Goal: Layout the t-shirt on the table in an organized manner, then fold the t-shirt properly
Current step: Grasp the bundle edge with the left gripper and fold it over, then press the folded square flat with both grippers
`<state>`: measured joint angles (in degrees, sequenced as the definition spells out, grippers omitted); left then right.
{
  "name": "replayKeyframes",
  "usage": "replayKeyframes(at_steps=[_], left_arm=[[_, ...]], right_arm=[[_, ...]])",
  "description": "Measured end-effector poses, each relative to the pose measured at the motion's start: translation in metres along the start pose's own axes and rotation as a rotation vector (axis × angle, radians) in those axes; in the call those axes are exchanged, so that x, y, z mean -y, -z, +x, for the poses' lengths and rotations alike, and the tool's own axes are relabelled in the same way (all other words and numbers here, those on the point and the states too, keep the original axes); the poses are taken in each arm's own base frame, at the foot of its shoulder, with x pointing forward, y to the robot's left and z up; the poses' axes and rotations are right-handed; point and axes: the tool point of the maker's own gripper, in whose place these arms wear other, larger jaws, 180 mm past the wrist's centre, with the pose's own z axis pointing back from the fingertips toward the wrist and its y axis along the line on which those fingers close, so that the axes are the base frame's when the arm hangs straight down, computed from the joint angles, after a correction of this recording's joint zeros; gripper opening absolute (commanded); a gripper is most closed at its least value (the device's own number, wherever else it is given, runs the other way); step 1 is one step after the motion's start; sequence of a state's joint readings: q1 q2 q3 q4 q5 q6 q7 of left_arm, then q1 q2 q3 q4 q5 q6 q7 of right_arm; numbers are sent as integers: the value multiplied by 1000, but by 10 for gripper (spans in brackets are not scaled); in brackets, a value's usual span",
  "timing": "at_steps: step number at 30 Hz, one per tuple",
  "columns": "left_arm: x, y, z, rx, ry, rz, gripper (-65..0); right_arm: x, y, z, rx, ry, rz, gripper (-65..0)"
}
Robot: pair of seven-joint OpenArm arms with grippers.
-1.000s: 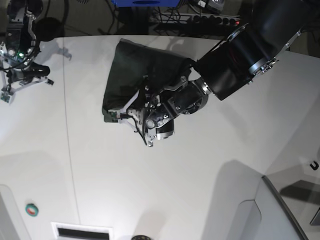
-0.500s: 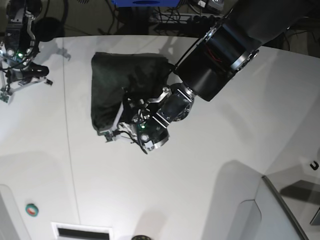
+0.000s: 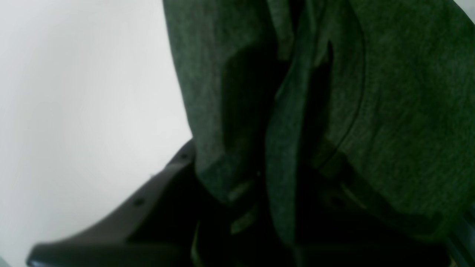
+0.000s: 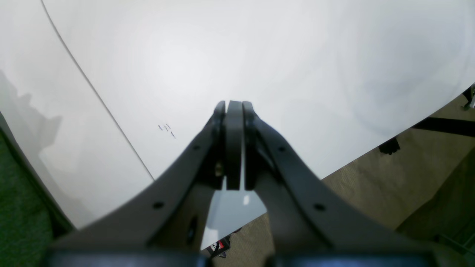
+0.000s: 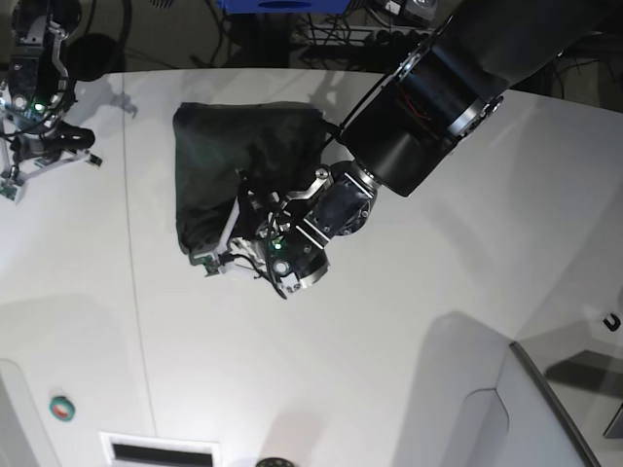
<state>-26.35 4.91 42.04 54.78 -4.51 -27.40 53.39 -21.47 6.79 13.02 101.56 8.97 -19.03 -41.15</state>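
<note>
The dark green t-shirt (image 5: 234,161) lies as a bunched, folded bundle on the white table (image 5: 389,341), left of the middle at the back. My left gripper (image 5: 218,257) sits at the bundle's near edge and is shut on the cloth. In the left wrist view the t-shirt (image 3: 389,92) drapes in folds over the jaws, and both dark fingers show. My right gripper (image 4: 233,107) is shut on nothing and hangs over bare table (image 4: 259,55) near its edge. In the base view it is at the far left (image 5: 68,146), well apart from the shirt.
A round green and red button (image 5: 61,407) and a slotted vent (image 5: 161,452) sit at the near left edge. A grey panel (image 5: 545,409) fills the near right corner. Cables and a power strip (image 5: 409,39) lie behind the table.
The left arm has swung left, dragging the t-shirt bundle leftward across the table. Over the last half second it barely shifted. The right arm has stayed put.
</note>
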Motion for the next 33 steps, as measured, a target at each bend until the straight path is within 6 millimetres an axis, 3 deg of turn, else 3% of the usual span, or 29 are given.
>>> replayKeyframes(at_steps=[4,11,15,24,26,30,33], left_arm=[[0,0,1,1,1,1,-650],[-9,-5,6,9,8,19,-341],[-16,-9,11,17,12,33,-258],[-31,-20,26,-7,108,88,-237],[-38,-27,27,-23,120,109,-237],[-48,-46,49,41,148,152,-237],[-49,-59,51,33,163,178,-242]], right_arm=[[0,0,0,0,0,0,-648],[0,0,0,-1,0,-1,-648],[-1,0,-1,-2,-1,2,-648],[-2,0,-1,-1,-2,3,-648],[-1,0,0,-1,-3,3,-648],[-2,0,-1,-1,-3,5,-648],[-3,0,0,1,-7,7,-648]])
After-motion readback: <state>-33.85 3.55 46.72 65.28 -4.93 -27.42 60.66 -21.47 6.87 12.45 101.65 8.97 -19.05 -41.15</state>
